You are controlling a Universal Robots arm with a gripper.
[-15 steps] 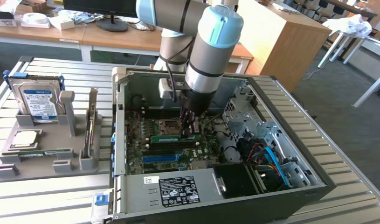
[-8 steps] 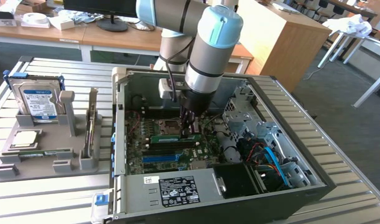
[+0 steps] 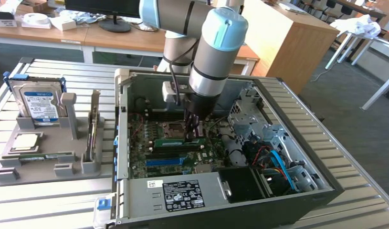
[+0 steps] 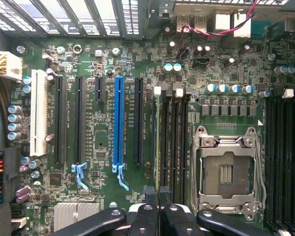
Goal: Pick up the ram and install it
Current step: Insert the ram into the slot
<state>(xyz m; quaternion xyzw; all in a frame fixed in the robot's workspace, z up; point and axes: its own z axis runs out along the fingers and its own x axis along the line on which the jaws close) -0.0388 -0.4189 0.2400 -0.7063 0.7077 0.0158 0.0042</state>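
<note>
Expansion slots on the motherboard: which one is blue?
The long slot flanked by black slots; every other one is black, except one white slot.

The tool (image 3: 195, 135) covers part of the ram (image 3: 172, 141)

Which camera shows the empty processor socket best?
The wrist view: the processor socket faces the camera, whole, its metal frame and empty middle plain. The exterior view shows the processor socket at a slant, beside the arm.

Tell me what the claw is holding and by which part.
The claw is shut on the ram, pinching its upper long edge as the stick stands on edge over the motherboard.
</note>
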